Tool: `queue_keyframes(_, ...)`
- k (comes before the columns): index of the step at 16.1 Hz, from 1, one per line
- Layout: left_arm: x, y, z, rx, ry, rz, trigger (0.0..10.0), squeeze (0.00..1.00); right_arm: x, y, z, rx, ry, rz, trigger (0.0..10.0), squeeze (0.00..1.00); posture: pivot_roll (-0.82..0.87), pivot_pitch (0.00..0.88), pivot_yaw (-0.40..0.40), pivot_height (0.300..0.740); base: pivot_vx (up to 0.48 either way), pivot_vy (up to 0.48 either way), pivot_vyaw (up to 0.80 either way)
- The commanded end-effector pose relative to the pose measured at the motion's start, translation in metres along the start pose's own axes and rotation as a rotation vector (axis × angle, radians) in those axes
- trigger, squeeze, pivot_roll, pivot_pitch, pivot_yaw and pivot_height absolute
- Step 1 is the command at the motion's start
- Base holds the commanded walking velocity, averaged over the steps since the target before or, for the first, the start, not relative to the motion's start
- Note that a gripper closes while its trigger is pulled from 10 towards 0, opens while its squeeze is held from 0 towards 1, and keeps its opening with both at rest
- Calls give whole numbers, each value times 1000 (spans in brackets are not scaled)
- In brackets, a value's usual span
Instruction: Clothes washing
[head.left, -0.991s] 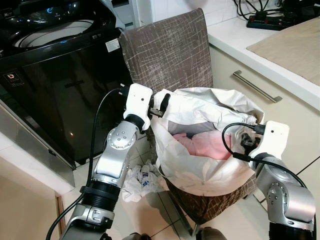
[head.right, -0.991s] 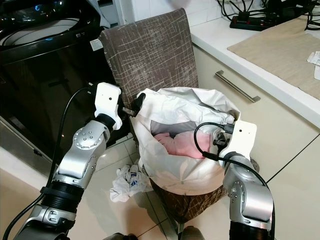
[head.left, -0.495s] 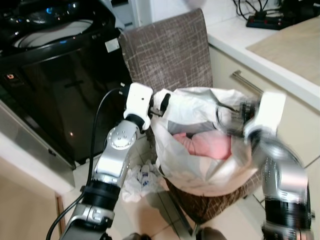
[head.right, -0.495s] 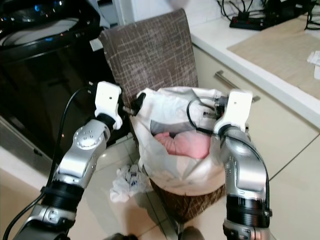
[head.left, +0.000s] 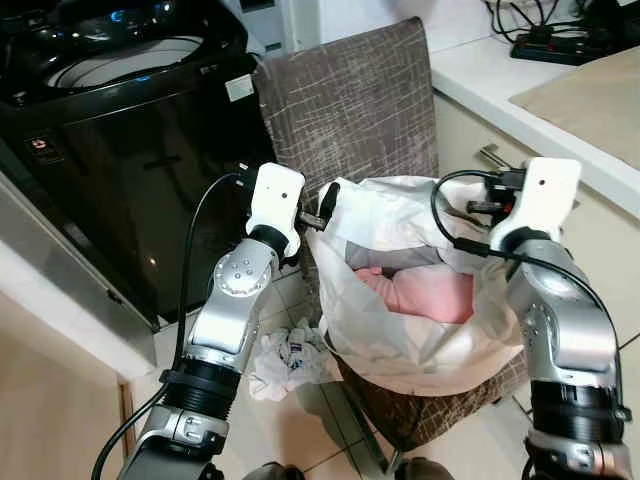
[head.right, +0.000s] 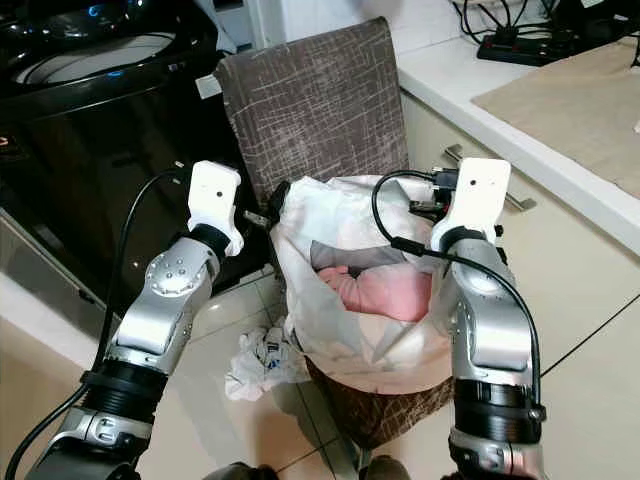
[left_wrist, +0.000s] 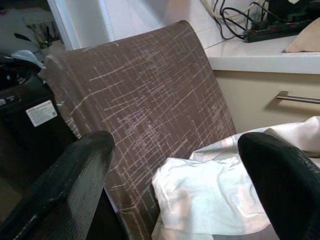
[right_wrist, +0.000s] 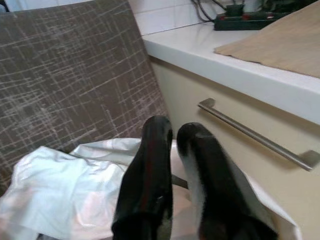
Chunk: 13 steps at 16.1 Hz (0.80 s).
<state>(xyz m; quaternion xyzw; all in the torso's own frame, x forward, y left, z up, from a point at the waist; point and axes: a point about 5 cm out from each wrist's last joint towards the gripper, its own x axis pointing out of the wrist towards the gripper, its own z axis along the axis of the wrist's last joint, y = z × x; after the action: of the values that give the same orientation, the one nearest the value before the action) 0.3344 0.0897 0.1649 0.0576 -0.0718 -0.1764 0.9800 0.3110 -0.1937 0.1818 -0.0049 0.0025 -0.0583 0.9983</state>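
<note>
While my left gripper (left_wrist: 175, 165) hangs with fingers spread wide and empty at the left rim of the white laundry bag (head.left: 400, 330), my right gripper (right_wrist: 172, 175) sits above the far rim, fingers pressed together, gripping nothing I can see. Pink clothes (head.left: 425, 295) lie inside the bag, on the brown chair (head.left: 350, 100) beside the washing machine (head.left: 120, 120).
</note>
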Motion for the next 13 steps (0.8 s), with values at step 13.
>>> queue_keyframes(13,-10,13,-10,31,43,21,10000,0,-46,-22,-47,30,250,-53,10000,1000,-277,35,103,740,0,0,0)
